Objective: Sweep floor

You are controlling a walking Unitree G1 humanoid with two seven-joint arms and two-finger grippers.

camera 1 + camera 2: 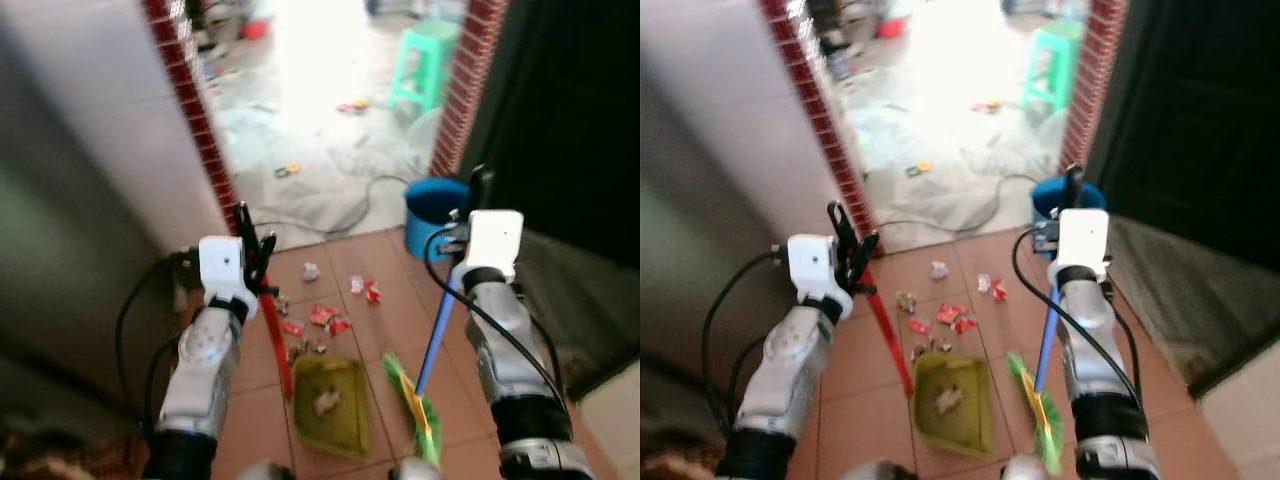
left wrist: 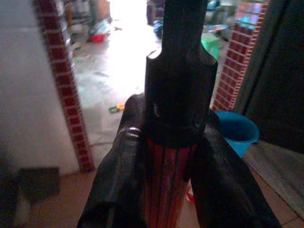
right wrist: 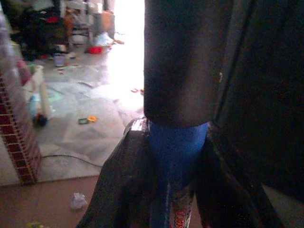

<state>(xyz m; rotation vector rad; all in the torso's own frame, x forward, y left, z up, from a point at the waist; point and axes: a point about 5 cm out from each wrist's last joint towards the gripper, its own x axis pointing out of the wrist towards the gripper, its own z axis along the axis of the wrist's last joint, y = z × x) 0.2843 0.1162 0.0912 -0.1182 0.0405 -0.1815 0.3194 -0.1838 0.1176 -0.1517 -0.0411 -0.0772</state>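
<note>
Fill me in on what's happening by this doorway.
The robot is sweeping a tiled floor at a brick-edged doorway. Its left claw is shut on the red handle of a green dustpan, which already holds some scraps. Its right claw is shut on the blue handle of a green broom standing beside the pan. Scattered litter lies on the tiles beyond the pan, near a blue bucket.

Left gripper [image 1: 254, 243], right gripper [image 1: 478, 195] clamped.
</note>
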